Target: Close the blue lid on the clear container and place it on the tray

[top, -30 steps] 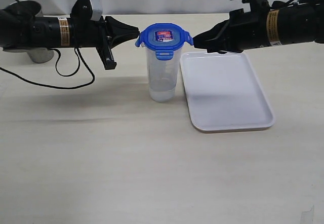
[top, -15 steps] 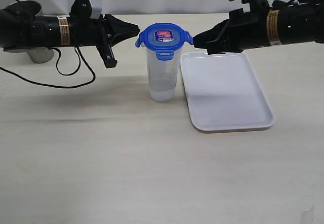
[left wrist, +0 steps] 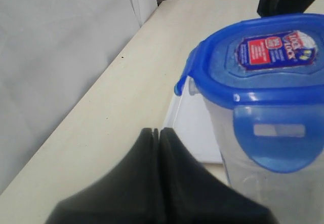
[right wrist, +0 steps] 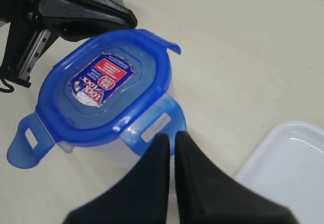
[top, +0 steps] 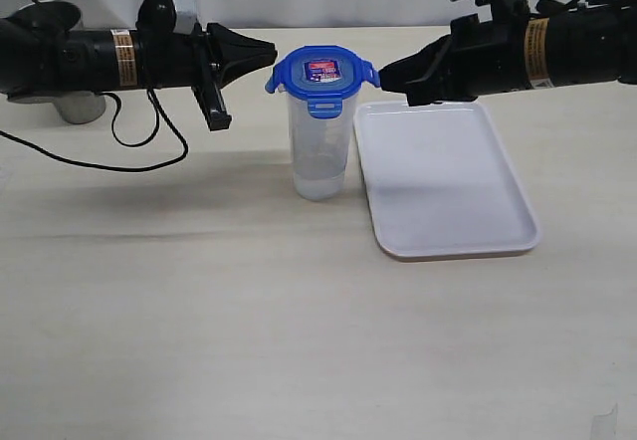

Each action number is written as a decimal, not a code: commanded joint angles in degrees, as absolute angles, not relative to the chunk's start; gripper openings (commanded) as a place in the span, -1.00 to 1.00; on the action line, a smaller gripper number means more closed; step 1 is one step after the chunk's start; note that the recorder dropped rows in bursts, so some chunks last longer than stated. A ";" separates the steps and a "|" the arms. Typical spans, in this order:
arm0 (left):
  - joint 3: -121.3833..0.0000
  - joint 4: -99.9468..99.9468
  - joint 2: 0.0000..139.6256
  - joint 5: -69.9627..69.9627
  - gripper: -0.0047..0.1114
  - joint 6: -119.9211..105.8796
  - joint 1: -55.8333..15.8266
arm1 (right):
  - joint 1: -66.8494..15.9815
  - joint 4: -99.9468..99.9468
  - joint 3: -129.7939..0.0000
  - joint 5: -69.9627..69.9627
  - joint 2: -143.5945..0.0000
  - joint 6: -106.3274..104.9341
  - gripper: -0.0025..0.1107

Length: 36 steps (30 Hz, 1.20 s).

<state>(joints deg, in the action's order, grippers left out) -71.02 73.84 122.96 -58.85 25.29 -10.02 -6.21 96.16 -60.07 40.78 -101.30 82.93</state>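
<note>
The clear container (top: 320, 146) stands upright on the table just left of the white tray (top: 443, 181). The blue lid (top: 321, 75) sits on its mouth, sticker up, with its tabs (right wrist: 152, 127) sticking out. My left gripper (top: 271, 58) is shut and empty, level with the lid and just left of it. My right gripper (top: 383, 79) is shut too, its tip at the lid's right tab. The left wrist view shows the lid (left wrist: 263, 62) beside the shut left gripper (left wrist: 155, 131). In the right wrist view the right gripper (right wrist: 171, 135) touches a tab.
A grey steel cup (top: 62, 62) stands at the far left behind my left arm. A black cable (top: 119, 156) loops on the table below that arm. The table's back edge meets a white wall (left wrist: 61, 57).
My left gripper has risen slightly. The right gripper, container and tray have stayed in place.
</note>
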 commanded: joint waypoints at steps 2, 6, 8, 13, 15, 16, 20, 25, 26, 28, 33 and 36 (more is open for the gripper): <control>-71.59 74.80 122.88 -59.93 -0.92 25.26 -10.01 | -6.15 95.20 -60.41 40.20 -101.33 81.58 -0.88; -71.59 76.61 122.88 -60.02 -0.92 25.75 -10.01 | -6.15 95.20 -60.41 39.81 -101.33 80.67 -0.88; -71.59 77.19 122.88 -60.02 -0.92 25.85 -10.01 | -6.15 95.20 -60.41 38.80 -101.33 80.68 -0.88; -71.59 77.28 122.88 -60.15 -0.92 25.96 -10.01 | -6.15 95.20 -60.41 38.53 -101.33 80.68 -0.88; -71.48 77.28 122.88 -60.32 -0.92 25.96 -10.01 | -6.15 95.35 -60.41 38.57 -101.33 80.68 -0.88; -71.48 77.28 122.88 -60.62 -0.92 26.28 -10.01 | -6.15 95.35 -60.41 38.57 -101.33 80.68 -0.88; -71.48 77.28 122.77 -60.49 -0.92 26.69 -10.01 | -6.15 95.35 -60.41 38.57 -101.33 80.68 -0.88; -71.48 76.86 121.83 -54.79 -0.92 26.91 -10.01 | -6.15 95.35 -60.41 38.57 -101.33 80.68 -0.88; -71.39 76.86 121.62 -54.39 -0.92 27.04 -10.01 | -6.15 95.35 -60.41 38.57 -101.33 80.68 -0.88; -71.36 76.86 121.08 -53.17 -0.92 27.51 -10.01 | -6.15 95.35 -60.41 38.57 -101.33 80.68 -0.88; -70.00 73.92 118.39 -46.47 -0.92 27.85 -10.01 | -6.15 95.35 -60.41 38.57 -101.33 80.68 -0.88; -68.47 71.40 115.74 -42.50 -0.92 26.79 -10.01 | -6.15 95.35 -60.41 38.57 -101.33 80.68 -0.88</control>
